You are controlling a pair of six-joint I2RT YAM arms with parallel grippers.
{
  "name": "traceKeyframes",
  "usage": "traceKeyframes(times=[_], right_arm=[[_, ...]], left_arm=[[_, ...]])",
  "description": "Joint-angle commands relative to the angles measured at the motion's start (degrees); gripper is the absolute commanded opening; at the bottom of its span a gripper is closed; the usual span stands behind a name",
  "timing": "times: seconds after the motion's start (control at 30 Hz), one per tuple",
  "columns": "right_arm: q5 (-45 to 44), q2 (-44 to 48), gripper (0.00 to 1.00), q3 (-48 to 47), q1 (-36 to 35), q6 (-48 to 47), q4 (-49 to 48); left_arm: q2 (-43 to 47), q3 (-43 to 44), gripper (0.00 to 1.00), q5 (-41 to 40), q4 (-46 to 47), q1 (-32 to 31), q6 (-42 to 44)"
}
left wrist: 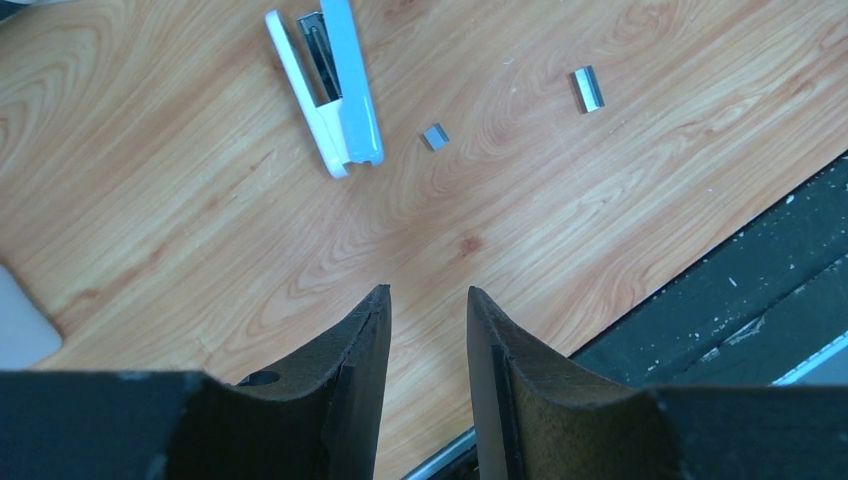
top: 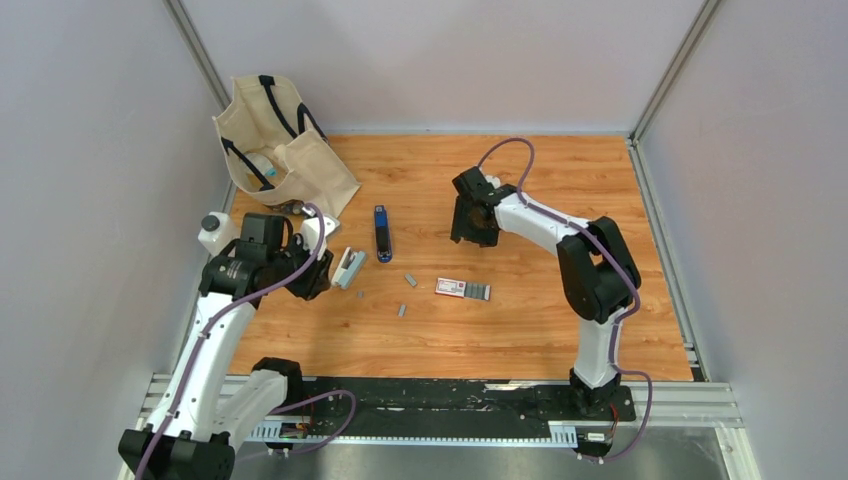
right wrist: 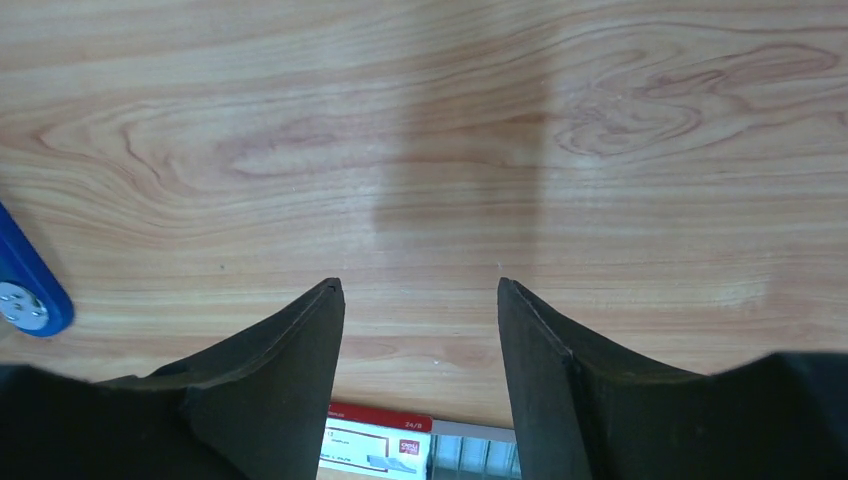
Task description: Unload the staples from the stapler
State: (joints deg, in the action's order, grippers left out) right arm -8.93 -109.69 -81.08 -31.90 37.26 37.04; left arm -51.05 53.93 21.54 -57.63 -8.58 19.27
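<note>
In the top view, a white stapler lies near the left edge of the desk. A blue stapler lies just to its right, a little farther from the near edge. Short grey strips of staples rest loose on the wood toward the middle of the desk, with one more strip closer to the near edge. A red-and-white box is to their right and a cloth bag stands in the far left corner. I judge that part of the unloading is done, since strips are out on the desk. Whether any stapler has staples inside I cannot tell.

In the left wrist view, the left jaws are released, with only bare wood between them. The white stapler lies hinged open, well ahead of them and to one side. Two pieces of staples lie apart from the jaws, and nothing touches them.

In the right wrist view, the right jaws are also released and grasp nothing. The end of the blue stapler shows at the left border, beside them but not between them. The box shows behind the jaws. No loose staples appear here.
</note>
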Motion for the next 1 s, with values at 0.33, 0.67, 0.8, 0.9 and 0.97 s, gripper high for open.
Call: traceKeyframes(times=[0.33, 0.67, 0.8, 0.9, 0.97], right_arm=[[-8.47, 5.0, 0.6, -0.58, -12.47, -14.48, -7.76], [-4.97, 3.87, 0.78, 0.83, -20.48, -19.59, -11.37], [-3.82, 2.55, 0.76, 1.19, -22.06, -19.94, -12.34], [-2.5, 1.76, 0.71, 1.27, -22.85, -19.94, -12.95], [-1.8, 1.67, 0.69, 1.62, -23.12, -20.03, -13.57]], left_arm=[[-0.28, 2.4, 0.43, -14.95, 1.3, 0.67, -1.26], [-3.01, 2.41, 0.85, -20.92, 0.32, 0.76, 0.6], [-2.57, 2.14, 0.85, -22.95, 0.76, 0.67, 0.51], [-2.48, 1.97, 0.85, -23.38, 1.02, 0.67, 0.51], [-2.74, 1.79, 0.86, -24.09, 1.29, 0.84, 0.33]])
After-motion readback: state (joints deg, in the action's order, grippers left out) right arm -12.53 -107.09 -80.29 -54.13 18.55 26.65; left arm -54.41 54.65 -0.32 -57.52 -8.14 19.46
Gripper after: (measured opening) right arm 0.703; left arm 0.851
